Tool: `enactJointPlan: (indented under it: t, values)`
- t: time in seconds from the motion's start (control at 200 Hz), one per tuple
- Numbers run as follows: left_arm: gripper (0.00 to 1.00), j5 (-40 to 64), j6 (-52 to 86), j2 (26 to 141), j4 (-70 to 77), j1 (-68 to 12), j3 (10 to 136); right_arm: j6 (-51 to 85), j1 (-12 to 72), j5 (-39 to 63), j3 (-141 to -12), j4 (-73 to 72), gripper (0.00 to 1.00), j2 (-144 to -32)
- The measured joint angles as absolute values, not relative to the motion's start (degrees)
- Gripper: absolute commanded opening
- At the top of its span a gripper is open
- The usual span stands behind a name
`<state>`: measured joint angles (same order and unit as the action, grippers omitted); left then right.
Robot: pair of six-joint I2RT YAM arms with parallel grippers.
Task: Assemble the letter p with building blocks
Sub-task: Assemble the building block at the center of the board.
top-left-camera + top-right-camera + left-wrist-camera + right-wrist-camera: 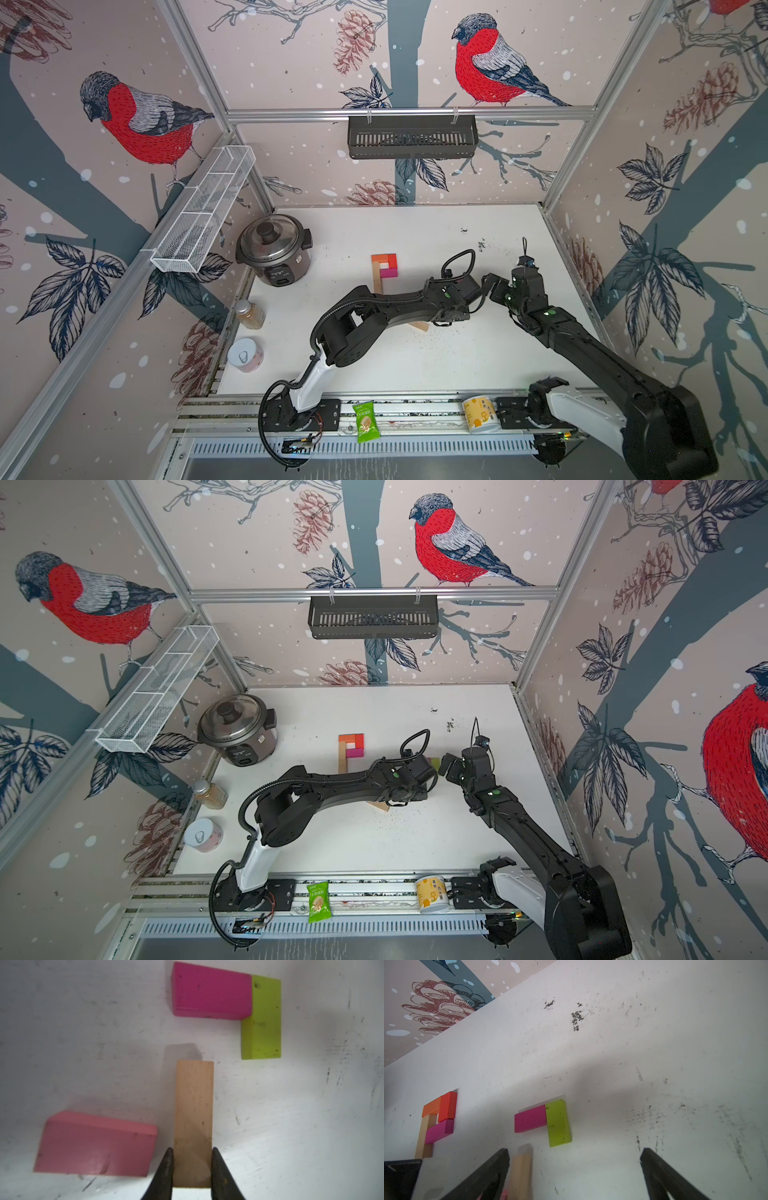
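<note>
A letter p [384, 270] of building blocks lies mid-table in both top views: tan stem, with orange, red and magenta bricks forming the loop [438, 1122]. To its right a magenta block [212, 991] and a lime-green block [264, 1022] touch in an L. My left gripper [192, 1149] is shut on a long tan block [194, 1105], whose far end points at the magenta block with a gap between. A pink block [95, 1147] lies beside it. My right gripper [574, 1152] stands open close by, holding nothing. Another tan block [419, 326] lies under the left arm.
A rice cooker [274, 249], a jar [249, 314] and a can [245, 354] stand along the left edge. A green snack packet [366, 422] and a yellow cup [480, 413] rest on the front rail. The two wrists almost meet right of centre.
</note>
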<state>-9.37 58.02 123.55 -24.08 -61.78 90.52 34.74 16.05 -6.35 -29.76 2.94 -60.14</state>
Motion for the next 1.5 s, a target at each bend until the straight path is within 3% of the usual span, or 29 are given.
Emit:
enactJointPlan:
  t: [0.761,1.261,1.501]
  values:
    - [0.23,-11.8,58.0,129.3,-32.0,-60.9,99.8,34.7,15.7,-6.0,-29.8,2.9,1.00,-59.6]
    - [0.48,-11.5,57.3,130.2,-31.7,-60.5,100.8,34.7,15.7,-6.0,-29.8,2.9,1.00,-59.8]
    - [0.55,-10.1,57.3,128.6,-32.1,-60.6,99.6,34.7,15.7,-5.9,-29.8,2.9,1.00,-59.9]
